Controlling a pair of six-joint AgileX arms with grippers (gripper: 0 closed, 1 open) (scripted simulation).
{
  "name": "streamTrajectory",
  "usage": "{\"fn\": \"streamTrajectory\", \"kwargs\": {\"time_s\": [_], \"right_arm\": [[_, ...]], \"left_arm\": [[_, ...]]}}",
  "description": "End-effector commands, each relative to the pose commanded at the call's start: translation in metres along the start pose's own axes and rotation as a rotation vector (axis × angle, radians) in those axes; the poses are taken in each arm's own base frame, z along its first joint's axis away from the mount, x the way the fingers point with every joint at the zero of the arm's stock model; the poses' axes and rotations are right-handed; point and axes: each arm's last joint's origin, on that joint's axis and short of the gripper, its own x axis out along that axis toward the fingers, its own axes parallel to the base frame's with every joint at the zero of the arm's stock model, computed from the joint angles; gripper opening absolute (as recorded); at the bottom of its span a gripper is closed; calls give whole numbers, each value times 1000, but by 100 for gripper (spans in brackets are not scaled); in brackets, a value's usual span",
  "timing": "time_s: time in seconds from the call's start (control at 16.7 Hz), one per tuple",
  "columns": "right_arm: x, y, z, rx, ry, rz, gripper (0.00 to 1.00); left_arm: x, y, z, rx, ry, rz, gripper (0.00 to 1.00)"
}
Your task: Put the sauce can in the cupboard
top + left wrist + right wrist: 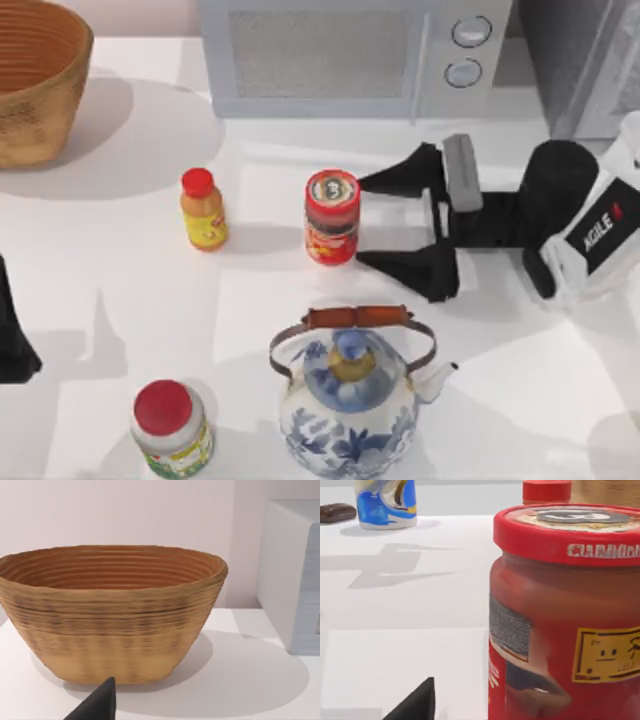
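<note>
The sauce can [332,216] is a small red can with a red top, standing upright near the middle of the table; up close it appears as a red can [570,615] with a yellow label patch. My right gripper [362,221] is open just to the can's right, its two black fingers pointing at the can, and one fingertip [417,702] shows in the right wrist view. The cupboard [585,65], dark grey with a pale panel, stands at the back right. My left gripper [12,340] is parked open at the table's left edge, with one finger [100,705] visible.
A white microwave [360,55] stands at the back centre. A woven basket [35,80] [110,610] sits at the back left. A yellow bottle with a red cap [203,210] is left of the can. A blue-and-white teapot [350,395] and a red-lidded jar [172,430] stand at the front.
</note>
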Motion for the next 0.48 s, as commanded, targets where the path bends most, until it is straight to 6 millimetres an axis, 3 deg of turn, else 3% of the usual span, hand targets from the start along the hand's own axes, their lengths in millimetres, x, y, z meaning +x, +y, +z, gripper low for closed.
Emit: {"fn": "streamTrajectory", "kwargs": {"time_s": [0.3,0.48], "right_arm": [[44,0,0,-1,0,3,100],[56,1,0,-1,0,3,100]], "left_arm": [[0,0,0,0,0,0,100],[0,0,0,0,0,0,100]]}}
